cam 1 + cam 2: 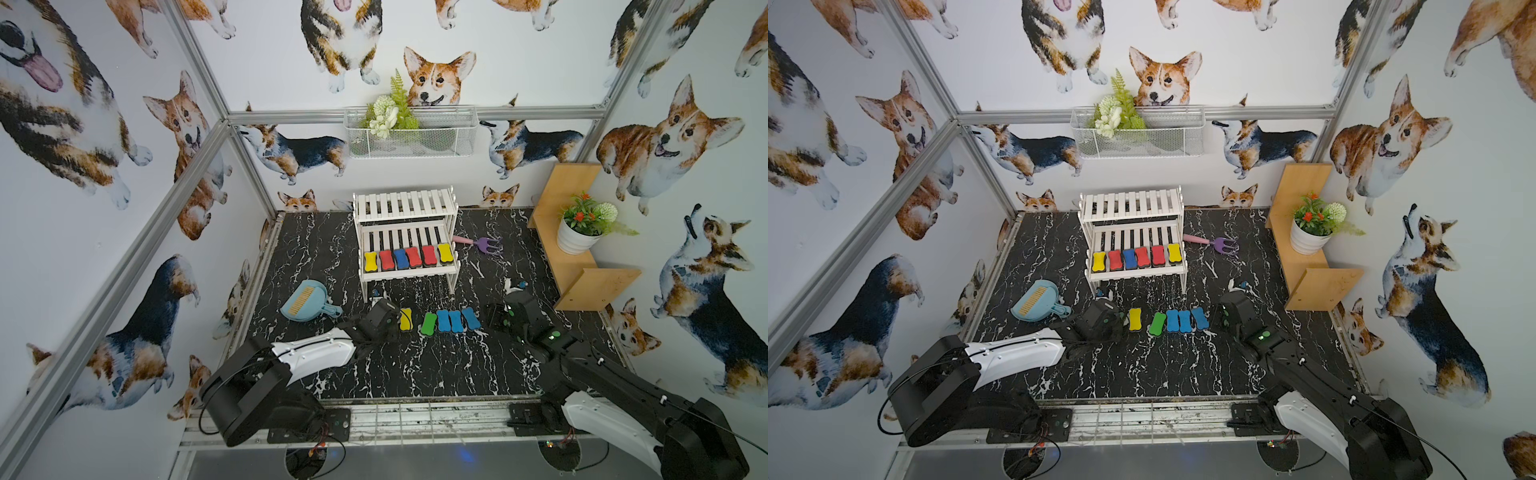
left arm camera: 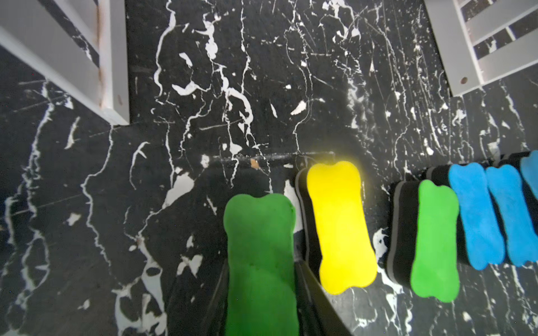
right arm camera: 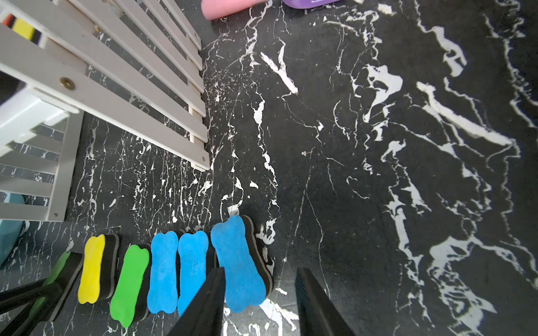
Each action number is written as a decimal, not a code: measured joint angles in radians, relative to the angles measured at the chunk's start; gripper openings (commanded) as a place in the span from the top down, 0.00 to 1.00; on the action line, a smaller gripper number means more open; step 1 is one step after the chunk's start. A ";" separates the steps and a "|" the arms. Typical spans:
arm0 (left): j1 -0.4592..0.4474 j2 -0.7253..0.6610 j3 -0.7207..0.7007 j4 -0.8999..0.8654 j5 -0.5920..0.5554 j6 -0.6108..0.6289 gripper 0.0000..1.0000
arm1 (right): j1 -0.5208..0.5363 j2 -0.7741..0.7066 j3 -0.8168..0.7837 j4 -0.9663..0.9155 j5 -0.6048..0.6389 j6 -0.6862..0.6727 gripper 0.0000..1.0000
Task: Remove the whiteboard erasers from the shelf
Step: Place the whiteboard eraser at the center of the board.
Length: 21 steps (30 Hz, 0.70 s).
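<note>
Corgi-print walls box in a black, white-veined bench (image 1: pixel 415 374).

Both top views: the white two-tier shelf (image 1: pixel 405 203) stands far centre. Its lower tier carries the shelf row (image 1: pixel 409 257), six whiteboard erasers: yellow, red, blue, red, red, yellow, left to right. Nearer than the shelf, the bench row (image 1: pixel 444 321) lies on the bench: yellow, green, three blue. The left arm (image 1: pixel 311 353) reaches to that row's left end and the right arm (image 1: pixel 540 332) to its right end. A blue dustpan (image 1: pixel 305 301) lies left of the shelf and a toy fork (image 1: pixel 484 245) right of it. A tan stepped shelf (image 1: pixel 582 257) at far right bears a potted plant (image 1: pixel 577 237). A wire basket (image 1: pixel 411 137) hangs on the far wall.

Left wrist view: the left end effector (image 2: pixel 262 261) is clenched on a green eraser (image 2: pixel 260 227), with a dark finger (image 2: pixel 308 291) along each long side. The yellow eraser (image 2: pixel 340 227) sits just to its right, a thin gap between them.

Right wrist view: the right end effector (image 3: pixel 260 272) is released, its fingers spread and gripping nothing. The rightmost blue eraser (image 3: pixel 241 261) lies flat, partly between them and close to the left finger. Whether that finger touches it, I cannot tell.
</note>
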 measured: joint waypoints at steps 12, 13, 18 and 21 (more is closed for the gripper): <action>-0.004 -0.105 0.013 -0.035 0.003 0.006 0.19 | -0.041 0.141 -0.008 0.004 -0.023 0.011 0.64; -0.006 -0.132 0.015 -0.049 0.000 0.006 0.16 | -0.046 0.158 -0.007 0.009 -0.023 0.010 0.65; -0.018 -0.321 0.056 -0.151 -0.015 0.007 0.07 | -0.056 0.293 0.022 0.038 -0.020 -0.029 0.71; -0.018 -0.433 0.081 -0.230 -0.038 0.010 0.04 | -0.050 0.338 0.023 0.068 -0.036 -0.042 0.71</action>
